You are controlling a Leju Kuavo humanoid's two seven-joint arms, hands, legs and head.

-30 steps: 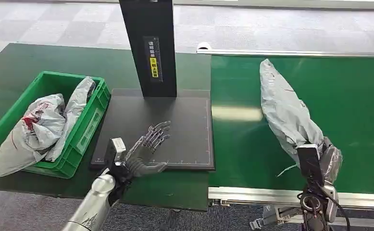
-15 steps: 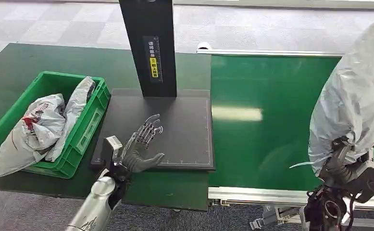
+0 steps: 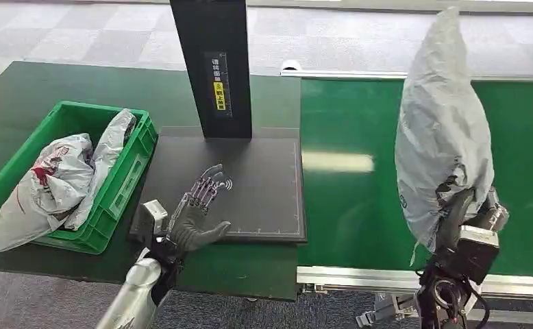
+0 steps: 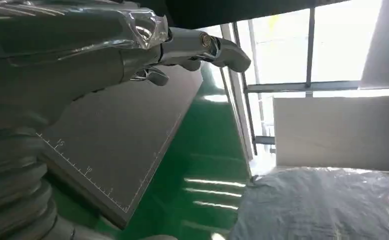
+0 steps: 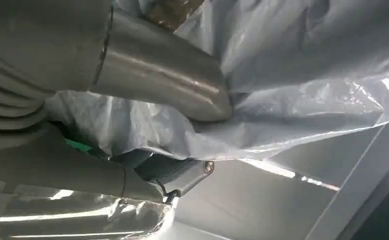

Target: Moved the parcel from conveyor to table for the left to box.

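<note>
A long grey plastic parcel (image 3: 443, 130) stands upright above the green conveyor belt (image 3: 360, 199), lifted off it. My right hand (image 3: 464, 211) grips its lower end; close up, its thumb presses into the crinkled grey wrap (image 5: 302, 75). My left hand (image 3: 199, 214) hovers with its fingers spread over the front edge of the dark gridded mat (image 3: 264, 185) on the table, holding nothing. The left wrist view shows those fingers (image 4: 197, 45) above the mat (image 4: 122, 145) and the parcel (image 4: 327, 205) beyond.
A green crate (image 3: 123, 179) at the left holds two grey parcels (image 3: 58, 178). A black post (image 3: 212, 65) rises from the back of the mat. The conveyor's metal rail (image 3: 360, 277) runs along its front edge.
My right hand has lifted the parcel off the belt, swung it upright, and carried it a little to the left. My left hand has drifted slightly left and back over the mat.
</note>
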